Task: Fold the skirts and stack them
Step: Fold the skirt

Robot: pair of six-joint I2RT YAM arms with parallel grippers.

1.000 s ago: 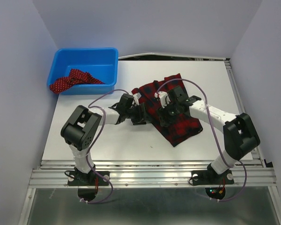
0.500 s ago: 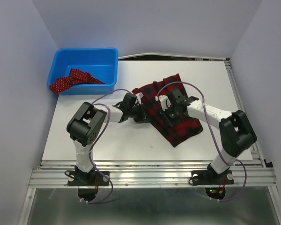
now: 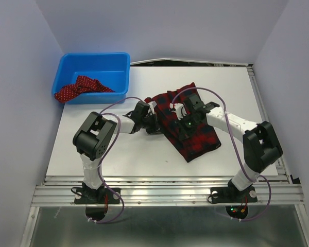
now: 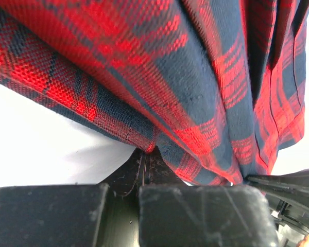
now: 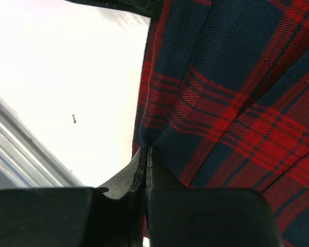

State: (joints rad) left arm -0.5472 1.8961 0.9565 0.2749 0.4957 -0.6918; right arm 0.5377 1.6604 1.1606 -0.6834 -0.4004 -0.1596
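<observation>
One tartan skirt (image 3: 198, 141) lies diagonally, far-left to near-right.

On table (image 3: 123, 154), skirt (image 3: 196, 141) right of bin (image 3: 92, 55)

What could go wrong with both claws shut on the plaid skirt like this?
Slip: the left claw and right claw each pinch only a thin bit of the skirt, so it may pull free when lifted.
Uneven fold: the cloth is pleated, and a claw may hold just one pleat.
Bump: in the top view the claws sit close together, so they might collide.
</observation>
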